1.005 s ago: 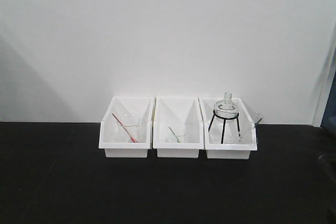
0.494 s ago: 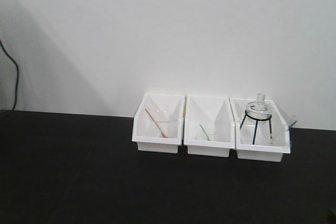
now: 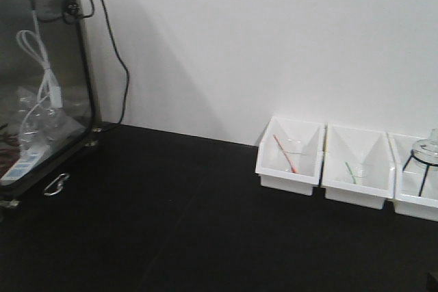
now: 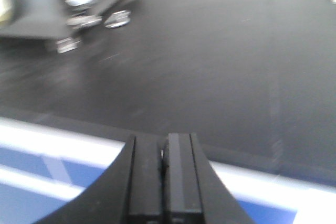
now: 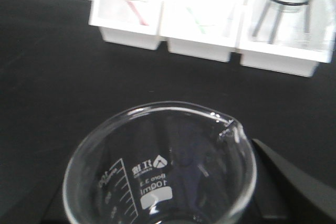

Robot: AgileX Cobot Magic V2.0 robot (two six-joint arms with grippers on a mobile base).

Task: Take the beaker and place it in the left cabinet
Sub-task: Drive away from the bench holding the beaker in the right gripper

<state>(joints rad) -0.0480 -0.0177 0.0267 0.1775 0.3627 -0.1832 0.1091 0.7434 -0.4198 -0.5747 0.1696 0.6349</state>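
Over the black counter (image 5: 47, 77), the right gripper (image 5: 163, 208) pinches the beaker (image 5: 160, 166) while the left gripper (image 4: 164, 182) sits pressed together and empty in front of the counter, so the carry seems under way and next calls for a swing toward the left cabinet (image 3: 83, 66).

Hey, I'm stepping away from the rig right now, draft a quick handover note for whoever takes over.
Left gripper: shut, empty, in front of the black counter.
Right gripper: shut on the beaker, held upright over the counter, with the white bins beyond it.
Cabinet: glass-fronted, far left in the front view, probably the target; door state unclear.
Done: beaker picked up.
Left: carry it to the cabinet, set it inside, release.
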